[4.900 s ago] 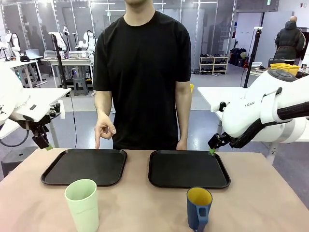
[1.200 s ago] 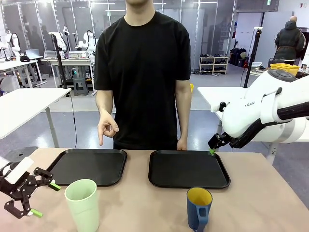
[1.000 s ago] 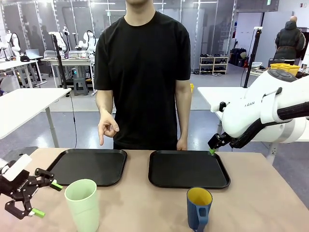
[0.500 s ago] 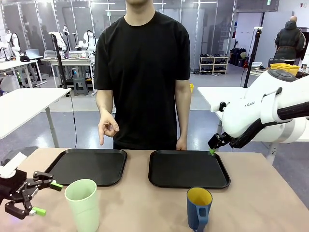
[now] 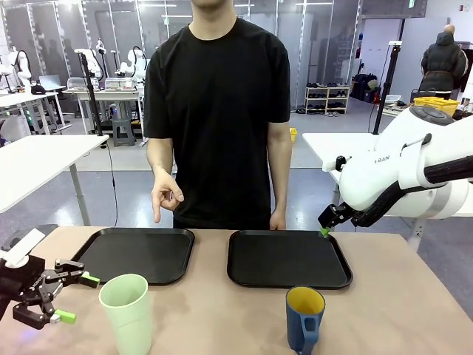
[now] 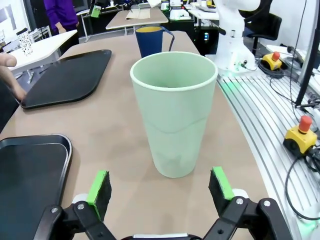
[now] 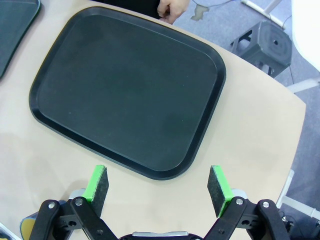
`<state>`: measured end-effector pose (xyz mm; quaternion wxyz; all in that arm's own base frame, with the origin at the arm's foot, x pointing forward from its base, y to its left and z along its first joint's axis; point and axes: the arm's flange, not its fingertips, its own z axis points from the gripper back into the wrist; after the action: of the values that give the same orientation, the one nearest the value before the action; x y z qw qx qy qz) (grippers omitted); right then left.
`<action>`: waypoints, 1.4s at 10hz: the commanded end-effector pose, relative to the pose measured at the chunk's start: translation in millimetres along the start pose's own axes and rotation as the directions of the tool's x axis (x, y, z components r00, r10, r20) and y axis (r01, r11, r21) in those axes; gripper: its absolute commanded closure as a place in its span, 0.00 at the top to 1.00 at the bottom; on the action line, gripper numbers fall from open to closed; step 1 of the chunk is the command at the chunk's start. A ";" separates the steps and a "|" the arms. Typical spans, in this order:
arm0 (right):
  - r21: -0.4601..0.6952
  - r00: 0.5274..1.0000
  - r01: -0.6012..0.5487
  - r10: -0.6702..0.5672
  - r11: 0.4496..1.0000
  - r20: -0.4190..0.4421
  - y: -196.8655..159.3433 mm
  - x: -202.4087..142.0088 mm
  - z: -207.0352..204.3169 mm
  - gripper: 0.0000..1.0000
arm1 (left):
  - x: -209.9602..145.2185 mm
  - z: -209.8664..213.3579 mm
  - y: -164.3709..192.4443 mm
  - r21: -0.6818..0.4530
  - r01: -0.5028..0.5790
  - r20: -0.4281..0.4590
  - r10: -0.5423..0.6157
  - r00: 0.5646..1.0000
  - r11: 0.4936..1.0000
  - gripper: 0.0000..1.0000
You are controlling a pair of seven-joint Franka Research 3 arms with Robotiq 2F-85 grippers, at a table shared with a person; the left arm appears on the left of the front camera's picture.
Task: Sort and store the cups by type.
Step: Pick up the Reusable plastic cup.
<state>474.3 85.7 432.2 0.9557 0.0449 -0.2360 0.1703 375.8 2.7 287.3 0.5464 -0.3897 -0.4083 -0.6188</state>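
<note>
A robotics lab; white workbenches [image 5: 37, 159], glass partition walls [image 5: 318, 44], a red emergency-stop button [image 6: 304, 122] beside the table [image 6: 125, 125].

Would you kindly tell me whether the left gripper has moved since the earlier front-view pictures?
Yes. The left gripper has come down and edged right, toward the pale green tumbler, which has stayed put. Its jaws stand open beside the tumbler, not touching it.
</note>
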 end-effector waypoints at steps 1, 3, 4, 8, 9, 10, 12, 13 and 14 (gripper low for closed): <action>0.007 1.000 0.001 -0.001 1.000 0.003 -2.1 0.4 0.3 1.00 | 2.0 1.7 -4.3 -0.006 0.018 0.006 -0.018 1.000 1.000 1.00; 0.007 1.000 0.001 -0.001 1.000 0.003 -2.1 0.4 0.3 1.00 | 2.0 1.7 -4.3 -0.006 0.018 0.006 -0.018 1.000 1.000 1.00; 0.007 1.000 0.001 -0.001 1.000 0.003 -2.1 0.4 0.3 1.00 | 2.0 1.7 -4.3 -0.006 0.018 0.006 -0.018 1.000 1.000 1.00; 0.007 1.000 0.001 -0.001 1.000 0.003 -2.1 0.4 0.3 1.00 | -19.9 -17.6 28.4 -0.081 -0.019 -0.006 0.019 1.000 0.997 1.00; 0.007 1.000 0.001 -0.001 1.000 0.003 -2.1 0.4 0.3 1.00 | -23.6 -24.8 35.1 -0.109 -0.021 0.015 0.023 1.000 0.994 1.00; 0.007 1.000 0.001 -0.001 1.000 0.003 -2.1 0.4 0.3 1.00 | -26.8 -31.0 40.4 -0.126 -0.029 0.012 0.031 0.999 0.992 1.00; 0.007 1.000 0.001 -0.001 1.000 0.003 -2.1 0.4 0.3 1.00 | -34.2 -39.1 46.4 -0.180 -0.004 0.029 0.009 1.000 0.984 1.00; 0.007 1.000 0.001 -0.001 1.000 0.003 -2.1 0.4 0.3 1.00 | -38.7 -41.3 45.3 -0.196 0.010 0.043 -0.002 0.999 0.981 1.00; 0.007 1.000 0.001 -0.001 1.000 0.003 -2.1 0.4 0.3 1.00 | -45.0 -43.1 43.8 -0.204 0.018 0.055 -0.007 0.998 0.979 1.00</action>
<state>474.3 85.7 432.3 0.9556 0.0449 -0.2361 0.1703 420.6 -29.8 238.7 0.5164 -0.4493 -0.3533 -0.6377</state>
